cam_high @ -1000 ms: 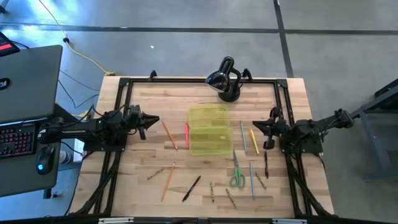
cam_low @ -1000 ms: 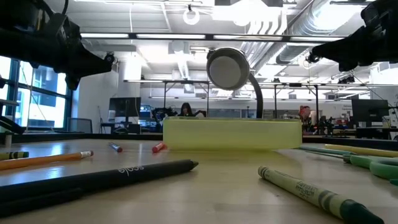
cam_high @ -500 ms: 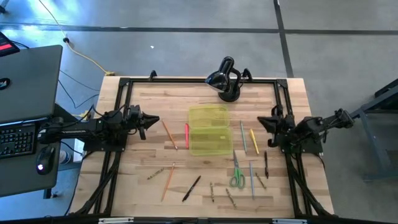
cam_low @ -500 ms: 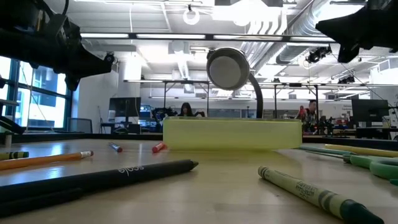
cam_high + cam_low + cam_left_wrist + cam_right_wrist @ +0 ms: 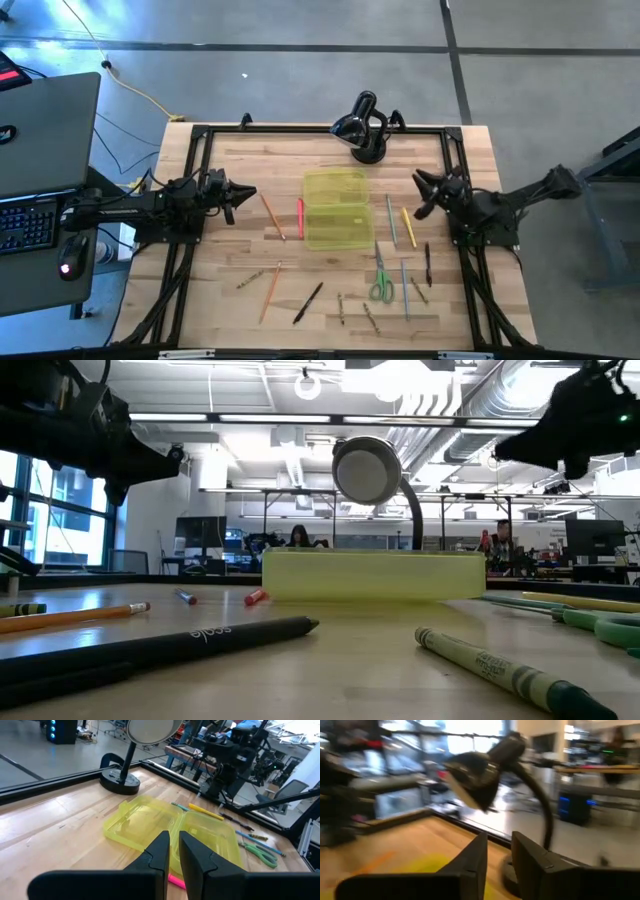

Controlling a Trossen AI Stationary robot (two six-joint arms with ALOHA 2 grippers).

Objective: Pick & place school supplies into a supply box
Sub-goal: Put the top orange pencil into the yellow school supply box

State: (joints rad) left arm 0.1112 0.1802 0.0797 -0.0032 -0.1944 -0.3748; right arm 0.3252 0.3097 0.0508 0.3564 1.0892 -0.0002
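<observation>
While we look down on the pale wooden table [image 5: 230, 170] with its black frame, we see a grey concrete floor around it, a laptop [image 5: 45, 125] and keyboard off its left side, and, from table height, an open workshop with ceiling ducts and people far behind. On the table the open yellow-green supply box [image 5: 335, 208] sits in the middle, with a black desk lamp [image 5: 362, 128] just behind it. Pencils, pens and crayons lie scattered around the box: an orange pencil [image 5: 272, 215] and a red pen [image 5: 299, 217] beside its left wall, a green pencil [image 5: 390, 218] and a yellow pencil [image 5: 408, 227] on its right, green-handled scissors [image 5: 380, 282] in front, a black pen [image 5: 308, 302] nearer the front edge. The left gripper [image 5: 245, 194] hovers left of the box, its fingers [image 5: 161, 855] a narrow gap apart, empty. The right gripper [image 5: 424, 192] hangs above the yellow pencil, its fingers [image 5: 475, 857] slightly parted, holding nothing.
</observation>
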